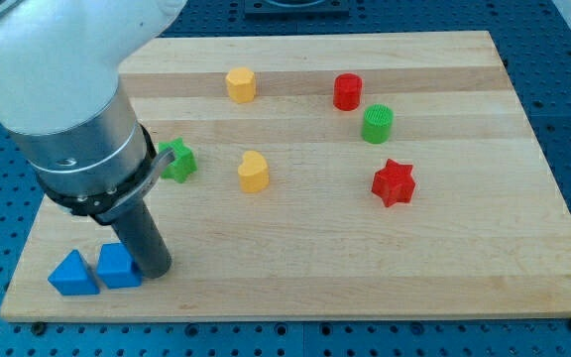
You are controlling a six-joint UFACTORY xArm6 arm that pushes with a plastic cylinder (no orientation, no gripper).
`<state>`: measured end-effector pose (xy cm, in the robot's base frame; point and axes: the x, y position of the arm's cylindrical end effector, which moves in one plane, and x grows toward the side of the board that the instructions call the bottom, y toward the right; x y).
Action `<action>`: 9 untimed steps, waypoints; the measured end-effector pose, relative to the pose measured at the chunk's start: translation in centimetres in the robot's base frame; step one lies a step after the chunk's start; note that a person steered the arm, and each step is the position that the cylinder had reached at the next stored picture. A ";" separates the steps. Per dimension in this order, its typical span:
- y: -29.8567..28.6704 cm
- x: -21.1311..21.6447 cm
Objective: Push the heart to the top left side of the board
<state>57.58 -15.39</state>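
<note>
The yellow heart lies near the board's middle, a little left of centre. My tip rests on the board at the view's lower left, touching the right side of a blue cube. The heart is up and to the right of my tip, well apart from it. The arm's white and grey body covers the board's upper left corner.
A blue triangle sits left of the blue cube. A green star is partly hidden behind the arm. A yellow hexagon, red cylinder, green cylinder and red star lie further right. The wooden board ends near the blue blocks.
</note>
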 end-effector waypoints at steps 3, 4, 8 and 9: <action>-1.7 0.0; 0.2 -1.3; 7.0 -5.9; 8.0 -6.8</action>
<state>50.75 -7.37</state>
